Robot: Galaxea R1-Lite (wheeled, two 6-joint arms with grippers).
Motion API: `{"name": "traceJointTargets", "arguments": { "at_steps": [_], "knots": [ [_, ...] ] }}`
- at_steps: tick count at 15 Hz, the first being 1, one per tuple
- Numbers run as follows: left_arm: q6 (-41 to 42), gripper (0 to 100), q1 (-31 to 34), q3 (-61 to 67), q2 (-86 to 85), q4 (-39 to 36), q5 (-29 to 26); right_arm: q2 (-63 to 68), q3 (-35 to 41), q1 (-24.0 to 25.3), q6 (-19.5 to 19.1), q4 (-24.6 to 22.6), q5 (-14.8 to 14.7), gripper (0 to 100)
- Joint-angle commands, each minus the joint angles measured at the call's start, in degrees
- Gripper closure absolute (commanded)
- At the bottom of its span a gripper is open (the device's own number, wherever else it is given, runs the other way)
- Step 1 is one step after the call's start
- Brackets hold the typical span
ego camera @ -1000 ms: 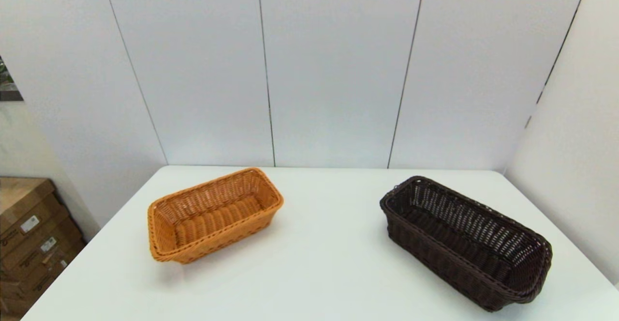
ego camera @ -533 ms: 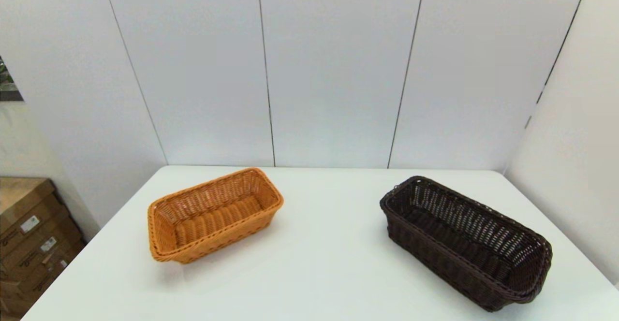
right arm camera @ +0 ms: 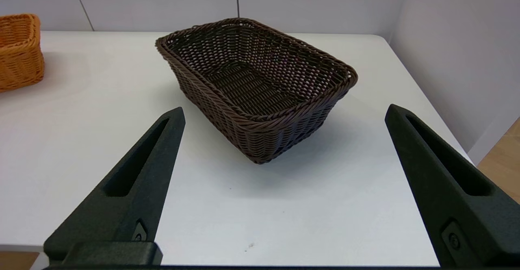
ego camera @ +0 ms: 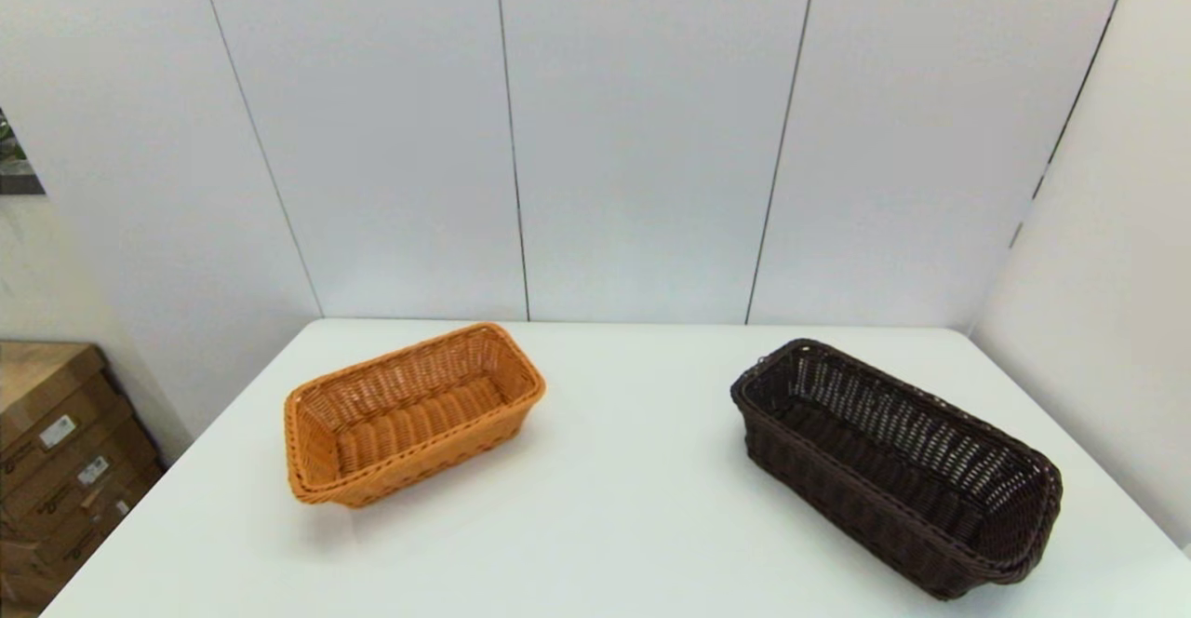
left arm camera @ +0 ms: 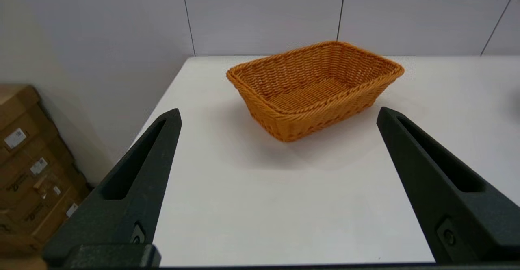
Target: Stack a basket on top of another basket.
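The dark brown basket [ego camera: 898,469] rests empty on the right side of the white table [ego camera: 633,506]; the right wrist view shows it too [right arm camera: 260,87]. The orange-tan basket [ego camera: 414,413] sits empty on the left side, also seen in the left wrist view [left arm camera: 315,87] and partly in the right wrist view [right arm camera: 18,50]. My left gripper [left arm camera: 278,113] hovers open at the table's near edge, short of the orange-tan basket. My right gripper [right arm camera: 284,111] hovers open at the near edge, short of the dark brown basket. Neither arm shows in the head view.
Stacked cardboard boxes [ego camera: 56,469] stand on the floor left of the table, also in the left wrist view [left arm camera: 32,164]. White wall panels [ego camera: 651,134] close the back and the right side. The table's right edge [right arm camera: 430,99] drops off near the dark basket.
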Motion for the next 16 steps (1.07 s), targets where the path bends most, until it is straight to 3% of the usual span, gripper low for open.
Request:
{"name": "traceJointTargets", "arguments": {
  "at_steps": [1,9,13,16],
  "knots": [
    [-0.3,0,0.1,-7.4,9.6,0.7,0.1,0.0,0.1,0.0,0.0,0.0,0.0,0],
    [-5.8,0,0.2,-15.9,29.0,1.9,4.2,0.0,0.0,0.0,0.0,0.0,0.0,0],
    [-9.8,0,0.3,-23.1,36.3,10.2,4.1,0.0,0.1,0.0,0.0,0.0,0.0,0],
    [-14.5,0,0.4,-24.3,43.8,9.6,4.0,0.0,0.0,0.0,0.0,0.0,0.0,0]
  ]
}}
